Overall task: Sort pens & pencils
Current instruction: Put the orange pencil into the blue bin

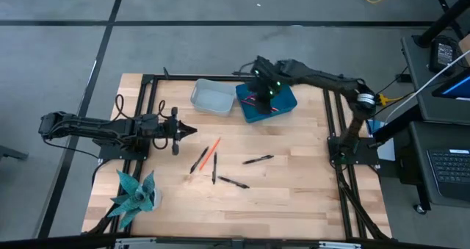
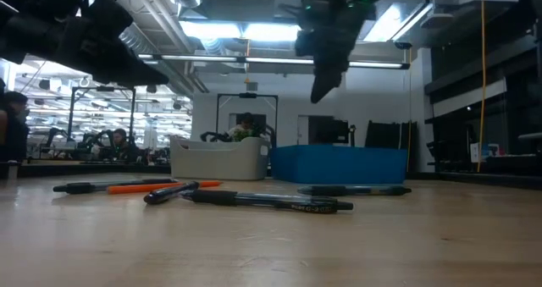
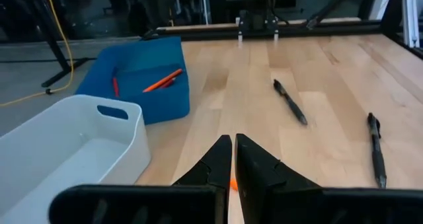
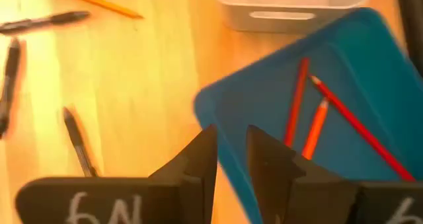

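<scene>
Pencils [image 4: 310,112]: three in my blue bin [image 4: 264,98], one plus four pens [image 1: 258,159] still on worktop [image 1: 294,197]; white bin [image 1: 211,98] empty, right tool [image 4: 231,161] slightly apart, empty, left tool [image 3: 234,159] together.

Robotics lab or open workshop hall. Exposed ceiling ducts [image 2: 161,33] and strip lights [image 2: 229,30] overhead. Wooden table [image 1: 294,183] on a metal frame over grey concrete floor [image 1: 220,51]. Laptop [image 1: 448,168] alongside. People seated at distant benches [image 2: 110,143].
</scene>
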### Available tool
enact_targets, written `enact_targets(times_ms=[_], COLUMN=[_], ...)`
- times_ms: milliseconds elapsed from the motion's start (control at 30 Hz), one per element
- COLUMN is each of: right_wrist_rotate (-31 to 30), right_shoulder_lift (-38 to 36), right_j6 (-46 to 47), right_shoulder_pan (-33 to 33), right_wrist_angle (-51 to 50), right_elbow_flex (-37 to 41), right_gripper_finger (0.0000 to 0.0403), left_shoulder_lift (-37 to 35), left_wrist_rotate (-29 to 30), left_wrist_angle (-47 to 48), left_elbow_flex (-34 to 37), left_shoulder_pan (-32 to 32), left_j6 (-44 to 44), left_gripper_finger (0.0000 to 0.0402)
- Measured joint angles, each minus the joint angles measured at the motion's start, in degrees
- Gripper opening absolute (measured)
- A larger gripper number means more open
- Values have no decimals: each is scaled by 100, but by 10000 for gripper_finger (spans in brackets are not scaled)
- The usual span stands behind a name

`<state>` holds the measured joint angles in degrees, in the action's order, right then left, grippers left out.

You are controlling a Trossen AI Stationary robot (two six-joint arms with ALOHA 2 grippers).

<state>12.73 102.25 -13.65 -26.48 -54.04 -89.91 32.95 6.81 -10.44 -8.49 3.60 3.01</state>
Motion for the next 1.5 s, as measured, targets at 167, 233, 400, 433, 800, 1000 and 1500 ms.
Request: enact_targets(times_ms=[167, 233, 400, 433, 800, 1000, 1500], right_wrist_rotate=[-136, -185, -259, -263, -443, -562, -1154], right_shoulder_lift=[-889, -1109, -1405, -1416, -1407, -1407, -1407], right_j6=[453, 619, 907, 907, 1062, 1062, 1208], right_shoulder_pan=[243, 364, 688, 758, 1096, 1265, 1511], right_wrist_angle=[1282, 1632, 2495, 2631, 3273, 3289, 3324], right_elbow_flex=[1433, 1898, 2780, 2923, 3453, 3515, 4175], right_gripper_finger=[83, 83, 83, 83, 83, 83, 83], left_shoulder_lift=[4, 10, 233, 324, 2215, 3469, 4660], left_wrist_rotate=[41, 143, 553, 655, 1858, 2085, 1637], left_wrist_angle=[-2, 7, 16, 33, 1164, 2756, 3069], left_elbow_flex=[-1, -1, -4, -12, -1508, -2592, -3781], left_shoulder_pan=[-2, -6, -132, -204, -1243, -1460, -1767], left_j6=[-342, -525, -825, -871, -1002, -2114, -2945], left_gripper_finger=[14, 14, 14, 14, 14, 14, 14])
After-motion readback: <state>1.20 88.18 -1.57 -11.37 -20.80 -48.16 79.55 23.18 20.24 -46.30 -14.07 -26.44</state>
